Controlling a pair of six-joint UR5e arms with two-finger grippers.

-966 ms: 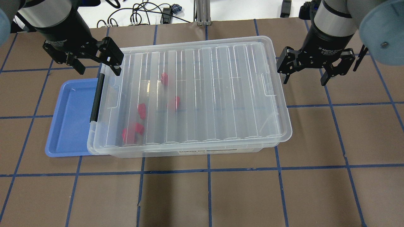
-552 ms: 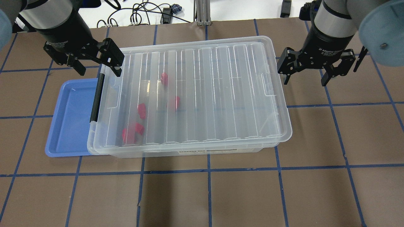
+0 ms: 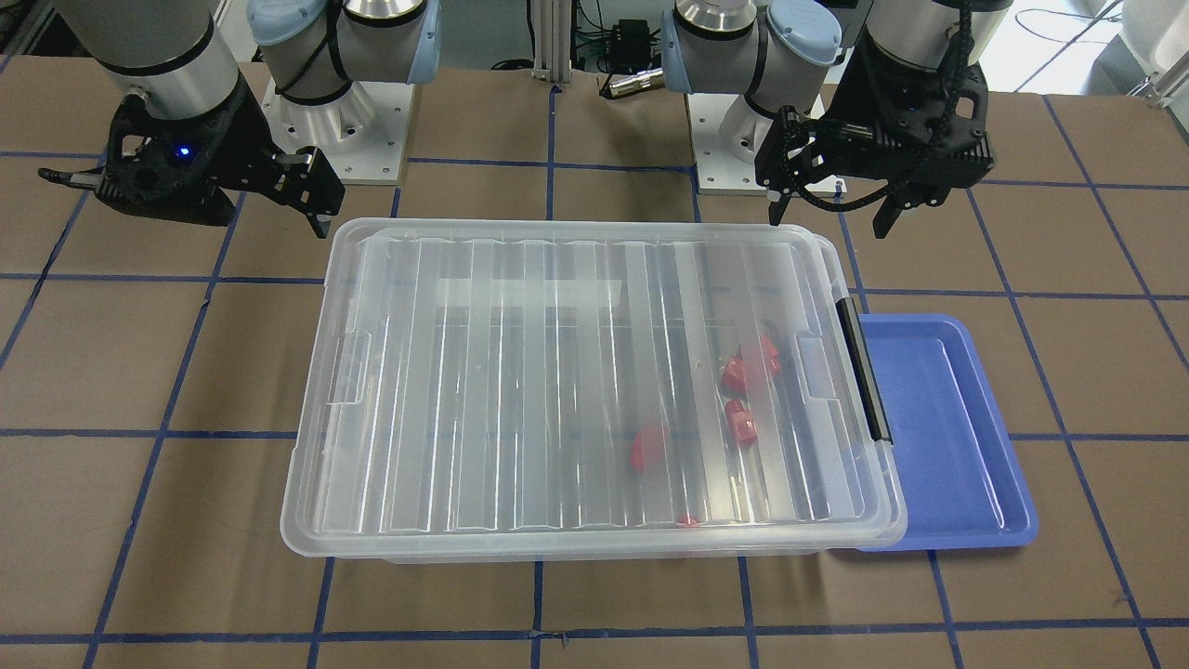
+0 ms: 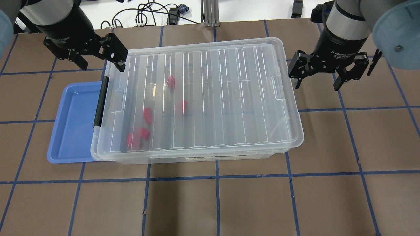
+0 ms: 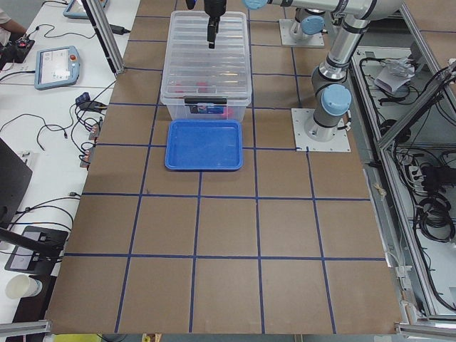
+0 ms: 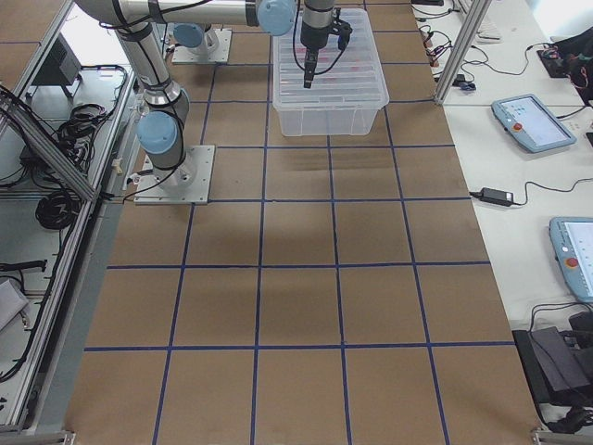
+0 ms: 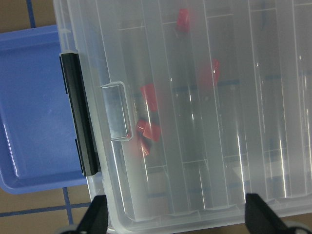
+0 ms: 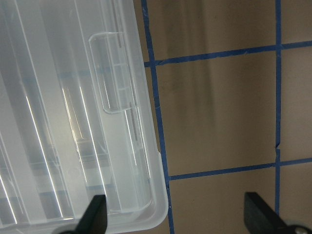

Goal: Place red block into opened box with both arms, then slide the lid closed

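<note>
Clear ribbed plastic, the lid (image 4: 203, 98) lies flat over the shallow rectangular box (image 4: 210, 158). Through it several red blocks (image 4: 170, 81) show blurred, gathered toward the short end with the black bar latch (image 4: 100, 101); a blue tray (image 4: 73, 121) lies just beside that end. Left gripper (image 4: 101, 65) hangs spread, empty, over that end's robot-side corner; right gripper (image 4: 317, 86) hangs spread, empty, beyond the opposite end.

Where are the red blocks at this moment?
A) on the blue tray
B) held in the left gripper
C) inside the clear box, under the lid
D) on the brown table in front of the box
C: the red blocks show through the ribbed lid, inside the box near its black latch; the left gripper and the right gripper are open and hold nothing.
</note>
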